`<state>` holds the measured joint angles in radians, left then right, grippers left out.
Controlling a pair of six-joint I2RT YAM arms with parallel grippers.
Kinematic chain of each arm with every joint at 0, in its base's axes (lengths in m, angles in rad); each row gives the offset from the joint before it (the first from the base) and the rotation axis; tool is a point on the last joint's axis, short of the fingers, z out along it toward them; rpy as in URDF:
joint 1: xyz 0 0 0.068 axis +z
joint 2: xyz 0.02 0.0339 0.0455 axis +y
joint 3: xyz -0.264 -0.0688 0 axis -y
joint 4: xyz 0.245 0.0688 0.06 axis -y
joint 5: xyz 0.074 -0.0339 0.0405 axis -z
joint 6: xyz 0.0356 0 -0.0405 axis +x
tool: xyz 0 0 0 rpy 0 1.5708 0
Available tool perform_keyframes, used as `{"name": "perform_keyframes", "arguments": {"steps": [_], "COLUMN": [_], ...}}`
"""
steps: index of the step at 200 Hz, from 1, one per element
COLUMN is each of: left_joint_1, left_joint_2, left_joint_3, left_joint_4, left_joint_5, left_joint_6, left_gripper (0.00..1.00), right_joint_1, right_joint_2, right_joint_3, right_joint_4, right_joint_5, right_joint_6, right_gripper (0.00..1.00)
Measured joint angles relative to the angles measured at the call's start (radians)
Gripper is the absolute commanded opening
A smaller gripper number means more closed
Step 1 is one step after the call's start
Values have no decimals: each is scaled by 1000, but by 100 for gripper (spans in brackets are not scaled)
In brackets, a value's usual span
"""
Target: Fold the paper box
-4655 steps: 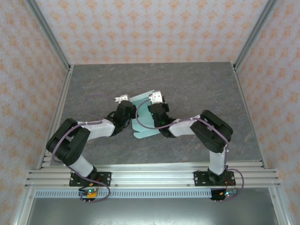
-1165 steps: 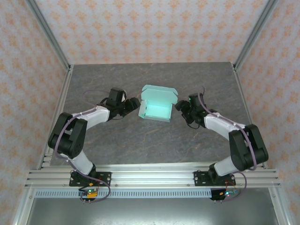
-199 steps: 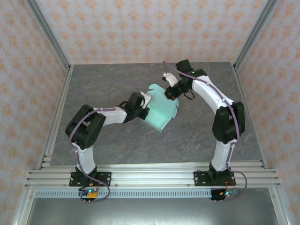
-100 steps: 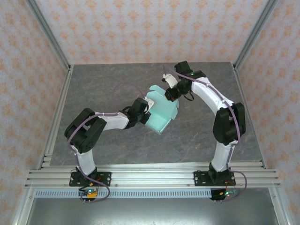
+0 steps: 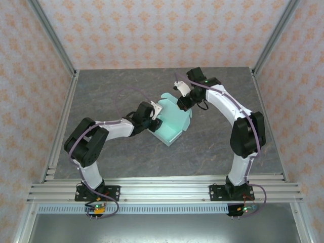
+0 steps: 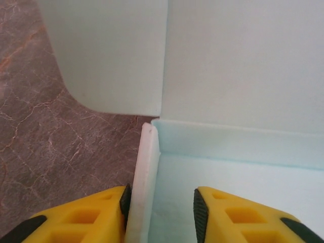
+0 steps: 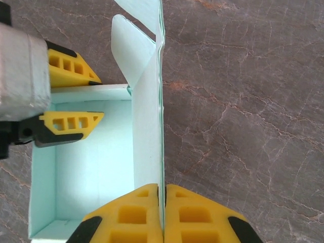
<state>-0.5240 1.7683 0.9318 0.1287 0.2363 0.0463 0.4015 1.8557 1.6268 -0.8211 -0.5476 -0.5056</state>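
**Bringing the lid down onto the box**

Pinching the upright lid (image 7: 149,111) edge-on in the right pincer (image 7: 163,190), fingers pressed together on the thin card. Straddling the side wall (image 6: 144,167) with the left pincer (image 6: 161,202), spread and not clamping. Holding the box (image 5: 172,124) with the right pincer only, at the desk (image 5: 192,152). Probably best: bracing that wall while swinging the lid over slowly, guiding flaps inside, avoiding creases.

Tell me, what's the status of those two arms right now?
Right gripper shut on the paper box, pinching its raised lid panel. Left gripper open, jaws straddling a side wall. No obstruction seen.
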Motion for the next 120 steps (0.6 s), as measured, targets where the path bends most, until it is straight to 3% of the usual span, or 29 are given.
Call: {"name": "perform_keyframes", "arguments": {"steps": [17, 69, 120], "left_joint_1": [14, 60, 61], "left_joint_2": [-18, -31, -24], "left_joint_3": [12, 23, 50], "left_joint_4": [-32, -126, -194], "left_joint_5": [31, 79, 93], "left_joint_6": [-19, -23, -11], "left_gripper": [51, 53, 37], "right_joint_1": [2, 2, 24], "right_joint_2": [0, 0, -6], "right_joint_3": [0, 0, 0], "right_joint_4": [0, -1, -1], "right_joint_5": [9, 47, 60], "right_joint_6": [-8, -43, -80], "right_gripper": [3, 2, 2]}}
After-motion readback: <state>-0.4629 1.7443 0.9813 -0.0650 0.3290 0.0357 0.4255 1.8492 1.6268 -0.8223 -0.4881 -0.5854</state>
